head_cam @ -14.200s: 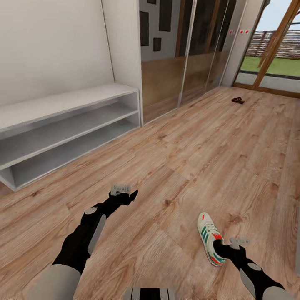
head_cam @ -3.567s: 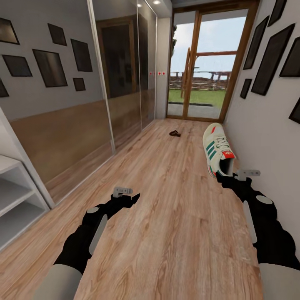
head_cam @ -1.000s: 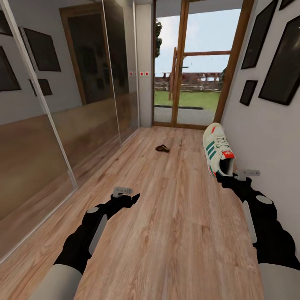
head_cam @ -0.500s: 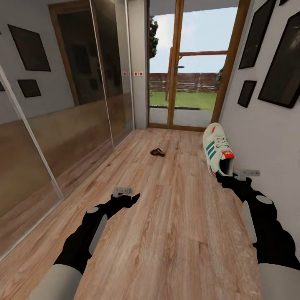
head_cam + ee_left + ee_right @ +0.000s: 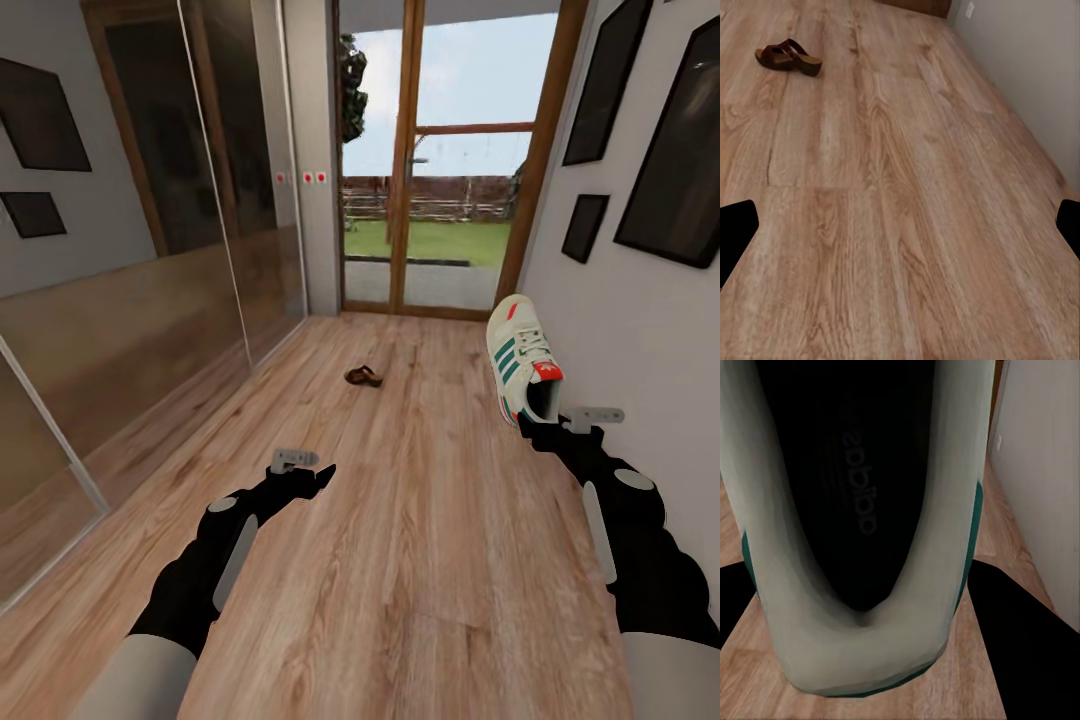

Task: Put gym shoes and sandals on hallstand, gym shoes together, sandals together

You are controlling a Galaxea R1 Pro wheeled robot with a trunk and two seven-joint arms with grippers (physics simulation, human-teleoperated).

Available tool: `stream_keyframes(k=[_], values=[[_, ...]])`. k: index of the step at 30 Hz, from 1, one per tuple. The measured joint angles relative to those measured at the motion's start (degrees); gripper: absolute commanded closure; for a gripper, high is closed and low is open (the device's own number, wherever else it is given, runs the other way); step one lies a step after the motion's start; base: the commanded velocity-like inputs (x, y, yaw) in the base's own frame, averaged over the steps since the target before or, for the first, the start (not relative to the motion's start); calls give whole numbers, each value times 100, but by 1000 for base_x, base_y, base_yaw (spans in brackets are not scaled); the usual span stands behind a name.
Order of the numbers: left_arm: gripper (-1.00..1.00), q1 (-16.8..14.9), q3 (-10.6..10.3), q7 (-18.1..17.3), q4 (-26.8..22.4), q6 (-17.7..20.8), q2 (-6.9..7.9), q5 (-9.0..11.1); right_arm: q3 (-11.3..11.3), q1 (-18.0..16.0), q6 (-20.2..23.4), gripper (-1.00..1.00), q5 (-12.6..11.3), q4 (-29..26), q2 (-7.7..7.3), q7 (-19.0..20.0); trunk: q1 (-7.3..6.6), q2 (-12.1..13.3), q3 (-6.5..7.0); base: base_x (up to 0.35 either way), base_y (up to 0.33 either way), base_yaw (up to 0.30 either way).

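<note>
My right gripper (image 5: 535,425) is shut on the heel of a cream-white gym shoe (image 5: 522,370) with green stripes, held up off the floor near the right wall. The right wrist view looks into the gym shoe's dark insole (image 5: 859,502), its heel rim clamped between the black fingers (image 5: 1020,630). A dark brown sandal (image 5: 363,376) lies on the corridor floor (image 5: 420,560) ahead, toward the glass door; the sandal (image 5: 789,58) also lies far ahead in the left wrist view. My left gripper (image 5: 318,476) is open and empty, low over the planks. The hallstand is out of view.
Mirrored sliding panels (image 5: 130,300) line the left side. A white wall with dark picture frames (image 5: 670,150) runs close along the right. A wood-framed glass door (image 5: 440,180) closes the corridor's far end.
The camera has turned and advanced along the corridor: the sandal and door look nearer and more to the left. Both arms hold the same pose, shoe still gripped.
</note>
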Motion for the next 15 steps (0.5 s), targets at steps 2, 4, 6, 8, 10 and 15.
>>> stream_keyframes(k=[2, 4, 6, 8, 10, 15], values=[[-100, 0, 0, 0, 0, 0, 1, 0, 0, 0, 0, 100, 0, 2, 0, 0, 0, 0, 0, 344, -135, 0], [-100, 0, 0, 0, 0, 0, 1, 0, 0, 0, 0, 100, 0, 0, 0, 0, 0, 0, 0, 344, -136, 0], [-100, 0, 0, 0, 0, 0, 1, 0, 0, 0, 0, 100, 2, -2, 0, -2, 0, 0, 0, 344, -136, 0], [-100, 0, 0, 0, 0, 0, 1, 0, 0, 0, 0, 100, 1, -4, 0, -2, 0, 0, 0, 345, -136, 0], [-100, 0, 0, 0, 0, 0, 1, 0, 0, 0, 0, 100, 1, 0, 0, -1, 0, 0, 0, 344, -135, 0], [-100, 0, 0, 0, 0, 0, 1, 0, 0, 0, 0, 100, 0, 1, -2, -1, 0, 0, 0, 344, -135, 0]])
